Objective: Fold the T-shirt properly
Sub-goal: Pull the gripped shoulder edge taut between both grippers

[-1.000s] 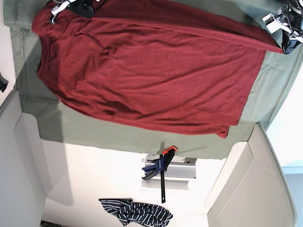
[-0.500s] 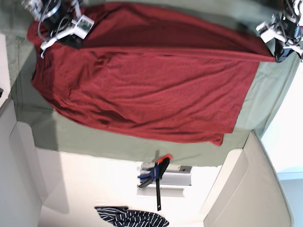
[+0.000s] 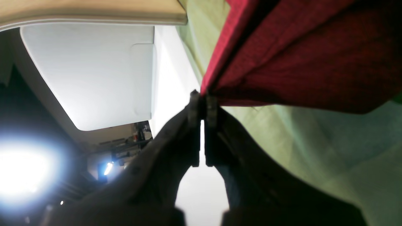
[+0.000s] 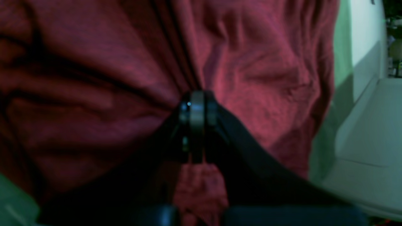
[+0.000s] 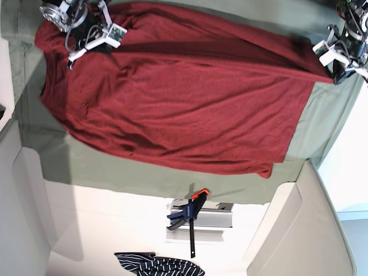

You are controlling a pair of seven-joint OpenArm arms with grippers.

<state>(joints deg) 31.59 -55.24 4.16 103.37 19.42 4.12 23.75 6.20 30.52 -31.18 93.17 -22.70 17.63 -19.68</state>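
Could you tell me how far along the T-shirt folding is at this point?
Done: one long flap looks turned over. In hand: left gripper and right gripper, jaws shut, pinch that T-shirt edge. Left: most lies spread on the green cloth, unfolded.

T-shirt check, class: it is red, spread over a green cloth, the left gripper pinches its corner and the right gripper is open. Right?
No. The right gripper is shut on the T-shirt, not open; the right wrist view shows its jaws closed on bunched red fabric. The green cloth and the left gripper pinching a corner are correct.
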